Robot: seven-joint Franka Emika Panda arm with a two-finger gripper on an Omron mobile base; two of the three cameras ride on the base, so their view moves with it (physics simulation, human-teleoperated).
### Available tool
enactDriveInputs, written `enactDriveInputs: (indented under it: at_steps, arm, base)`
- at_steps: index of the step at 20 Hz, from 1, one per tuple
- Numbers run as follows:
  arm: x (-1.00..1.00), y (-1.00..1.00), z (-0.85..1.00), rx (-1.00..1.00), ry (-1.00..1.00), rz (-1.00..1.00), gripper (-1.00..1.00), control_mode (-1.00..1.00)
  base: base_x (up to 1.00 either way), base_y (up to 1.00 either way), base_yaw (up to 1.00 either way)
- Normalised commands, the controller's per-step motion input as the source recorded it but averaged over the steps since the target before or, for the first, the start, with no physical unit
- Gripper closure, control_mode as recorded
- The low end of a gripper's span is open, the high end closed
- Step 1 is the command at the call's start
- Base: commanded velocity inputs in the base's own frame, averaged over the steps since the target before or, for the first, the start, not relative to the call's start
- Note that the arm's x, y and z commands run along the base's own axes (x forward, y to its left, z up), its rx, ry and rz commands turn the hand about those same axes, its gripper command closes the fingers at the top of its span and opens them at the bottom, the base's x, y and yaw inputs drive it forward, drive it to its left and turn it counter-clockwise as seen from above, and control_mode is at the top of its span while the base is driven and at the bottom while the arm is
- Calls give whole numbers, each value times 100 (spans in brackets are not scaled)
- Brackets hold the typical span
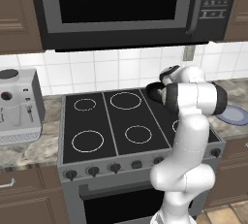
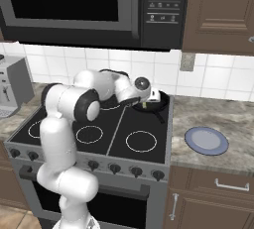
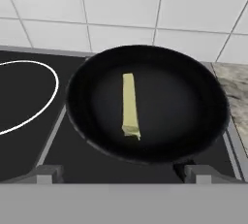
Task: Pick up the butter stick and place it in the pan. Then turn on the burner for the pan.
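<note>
The butter stick lay inside the pan, flat on its black floor a little left of centre and clear of the rim. The pan stood on the back right burner of the stove, close to the tiled wall. The first half of the task therefore appeared complete.

The gripper hovered over the near edge of the pan. Its jaws stood wide apart, one tip at each lower corner of the hand view, with nothing between them and no contact with the butter.

What remained, by my judgement, was to turn on the burner under the pan. The row of knobs ran along the stove's front edge, well away from the gripper, so the arm would have to come back and down to reach them.

Limits of inspection: in the left base view the arm's own body covered most of the pan and the right-hand burners. In the right base view the wrist hid much of the pan and only a sliver of the butter could be made out. Which knob served the pan's burner could not be told, nor the setting of any knob. A blue-grey plate sat on the worktop to the right, apart from the work.
</note>
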Motion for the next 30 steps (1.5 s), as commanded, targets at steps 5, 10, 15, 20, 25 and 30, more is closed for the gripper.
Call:
enactDriveInputs:
  at_steps: [5, 10, 15, 20, 25, 30]
  arm:
    - [-62, -12, 34, 3, -16, 0, -100, -100]
    - [-71, -5, 30, 2, -18, 0, -100, -100]
    - [-76, 0, 28, 1, -16, 0, -100, -100]
    - [-76, -2, 34, 2, -16, 0, -100, -100]
    - [-79, -9, 31, 3, -16, 0, -100, -100]
    - [-67, -13, 5, 1, -5, 0, -100, -100]
  base:
    - [0, 0, 0]
    - [0, 0, 0]
    - [0, 0, 0]
    - [0, 0, 0]
    - [0, 0, 0]
    - [0, 0, 0]
